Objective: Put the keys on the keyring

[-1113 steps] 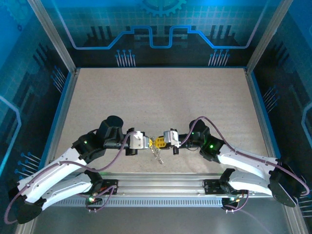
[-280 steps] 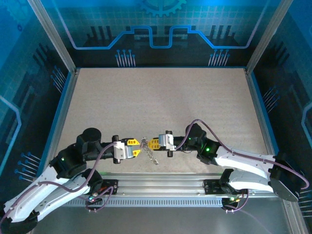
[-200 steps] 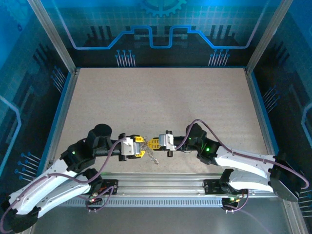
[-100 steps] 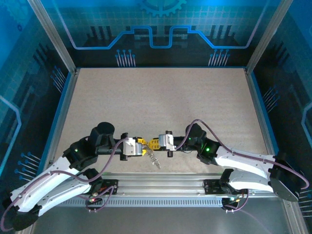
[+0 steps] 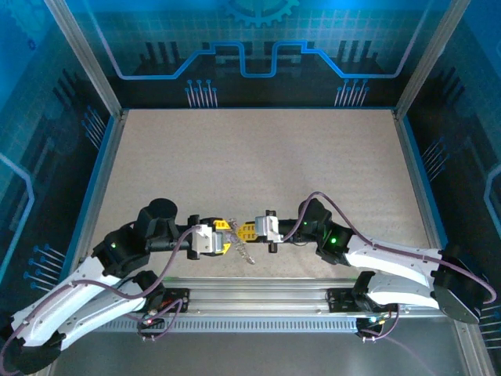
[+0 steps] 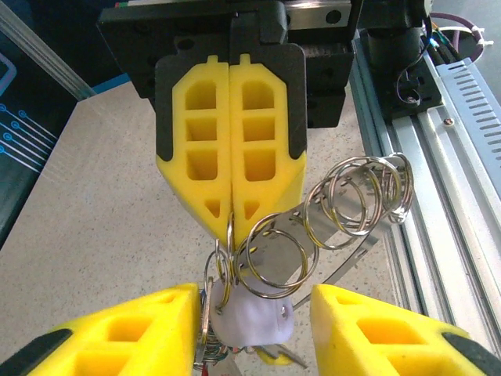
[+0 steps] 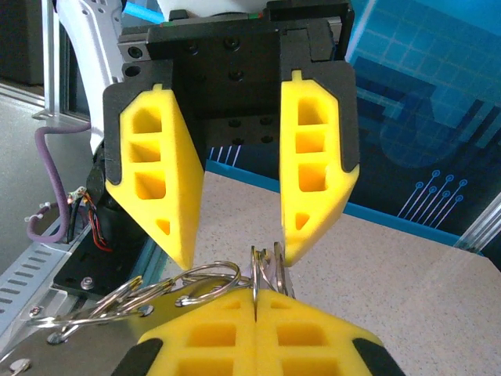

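— Where is the keyring [image 7: 263,274]?
— You hold it at the tip of your right claw [image 6: 232,227]. Its two fingers are pressed together on the thin wire, near the front edge of the worktop [image 5: 258,157].
— And the left claw [image 7: 239,258]?
— Your left claw faces the right one, tip close to tip, and its fingers stand apart. The pale lilac key [image 6: 252,319] hangs under the keyring, between these fingers. Whether a finger touches this key, I cannot tell. A chain of small rings [image 6: 356,196] goes from the keyring toward the side of the metal rail [image 6: 446,196].
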Motion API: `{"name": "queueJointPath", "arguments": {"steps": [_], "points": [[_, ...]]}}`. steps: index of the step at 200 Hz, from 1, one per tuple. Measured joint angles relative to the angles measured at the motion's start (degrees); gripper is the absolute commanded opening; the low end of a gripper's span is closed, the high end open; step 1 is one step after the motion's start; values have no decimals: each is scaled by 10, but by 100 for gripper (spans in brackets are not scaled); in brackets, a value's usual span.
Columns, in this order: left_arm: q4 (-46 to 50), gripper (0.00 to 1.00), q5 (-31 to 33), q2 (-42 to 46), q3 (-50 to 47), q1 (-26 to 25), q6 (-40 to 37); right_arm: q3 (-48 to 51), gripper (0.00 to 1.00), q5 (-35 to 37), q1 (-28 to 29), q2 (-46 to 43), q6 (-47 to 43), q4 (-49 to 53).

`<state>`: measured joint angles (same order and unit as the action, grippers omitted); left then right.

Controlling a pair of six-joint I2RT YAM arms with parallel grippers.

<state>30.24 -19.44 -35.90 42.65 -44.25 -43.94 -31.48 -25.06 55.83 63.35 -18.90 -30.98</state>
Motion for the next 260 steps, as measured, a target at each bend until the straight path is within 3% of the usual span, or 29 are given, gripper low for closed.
{"name": "queueJointPath", "arguments": {"steps": [126, 200, 237, 260], "points": [[-24, 47, 56, 9, -23, 0, 63, 0, 0, 0, 0, 0, 0, 0], [-37, 27, 41, 10, -59, 2, 140, 0, 0, 0, 0, 0, 0, 0], [-49, 24, 37, 9, -61, 7, 157, 0, 0, 0, 0, 0, 0, 1], [-62, 17, 31, 10, -61, 7, 163, 0, 0, 0, 0, 0, 0, 1]]}}
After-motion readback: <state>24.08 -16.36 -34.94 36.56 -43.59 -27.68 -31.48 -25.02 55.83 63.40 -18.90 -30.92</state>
